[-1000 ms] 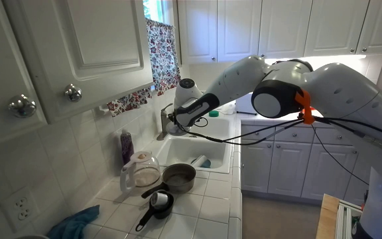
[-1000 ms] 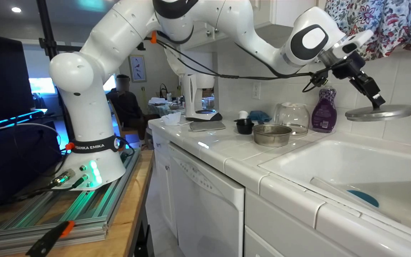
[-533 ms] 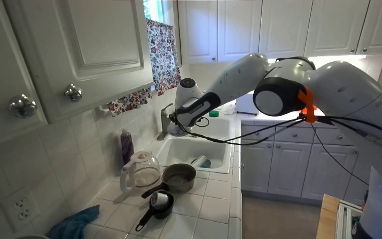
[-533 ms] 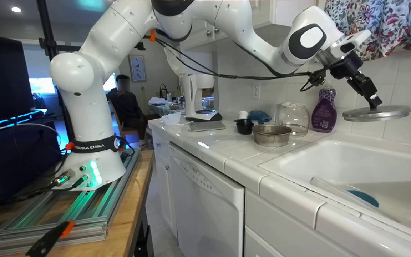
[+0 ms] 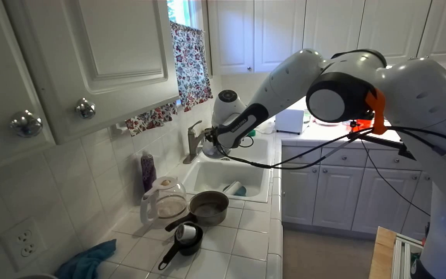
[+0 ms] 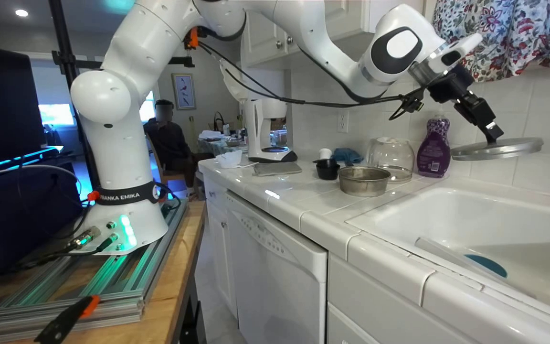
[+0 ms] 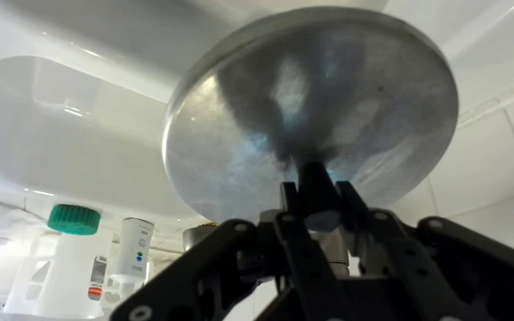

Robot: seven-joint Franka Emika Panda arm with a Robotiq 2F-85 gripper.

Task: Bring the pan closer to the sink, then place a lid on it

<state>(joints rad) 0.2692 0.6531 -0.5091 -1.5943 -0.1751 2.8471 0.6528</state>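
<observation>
The pan (image 5: 208, 209) (image 6: 364, 181), round and grey-brown with a black handle, sits uncovered on the tiled counter beside the near edge of the white sink (image 5: 199, 182) (image 6: 494, 203). My gripper (image 6: 492, 134) is shut on the black knob of a round grey metal lid (image 6: 499, 149). In the wrist view the fingers (image 7: 316, 188) press both sides of the knob, and the lid (image 7: 315, 102) fills the upper middle. The lid hangs slightly tilted in the air over the sink, near the faucet (image 5: 192, 145), apart from the pan. In an exterior view the arm partly hides the lid (image 5: 213, 152).
A glass carafe (image 5: 170, 201) stands beside the pan, a purple soap bottle (image 6: 434, 148) by the wall. A small black skillet (image 5: 192, 246) holding a white cup touches or nearly touches the pan's handle. A blue cloth (image 5: 87, 257) lies nearer. White and blue items (image 5: 235, 188) lie in the sink.
My gripper has moved a little away from the wall and faucet, carrying the lid, which tilts slightly more now. The arm's elbow has risen. The pan has not moved.
</observation>
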